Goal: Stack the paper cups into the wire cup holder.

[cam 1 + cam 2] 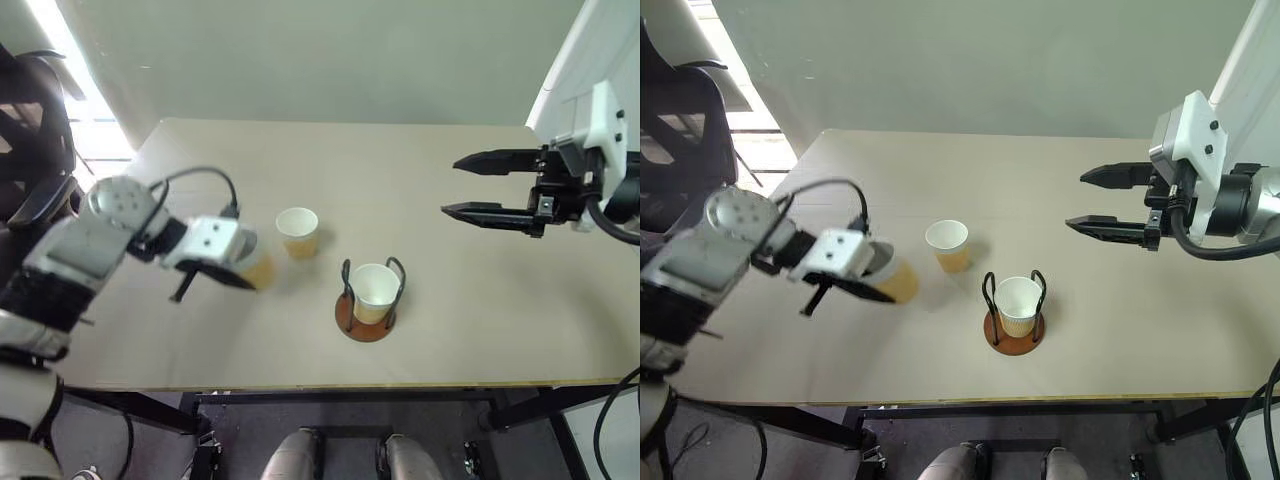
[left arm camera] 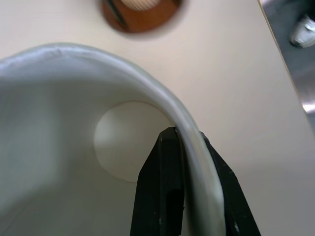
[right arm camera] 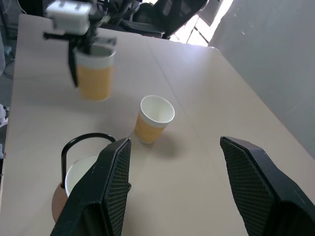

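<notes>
My left gripper (image 1: 240, 275) is shut on the rim of a tan-yellow paper cup (image 1: 258, 270), one black finger (image 2: 162, 182) inside the white wall and the other outside. That cup (image 3: 94, 73) hangs a little above the table, left of the others. A second cup (image 1: 298, 232) stands upright on the table. A third cup (image 1: 374, 290) sits inside the wire cup holder (image 1: 365, 322), between its black loops on the rust-brown base. My right gripper (image 1: 480, 185) hovers open and empty over the table's right side, above and right of the holder.
The beige table (image 1: 450, 330) ends at a front edge close in front of the holder. A black office chair (image 1: 35, 130) stands off the table's left back corner. A pale wall runs behind the far edge.
</notes>
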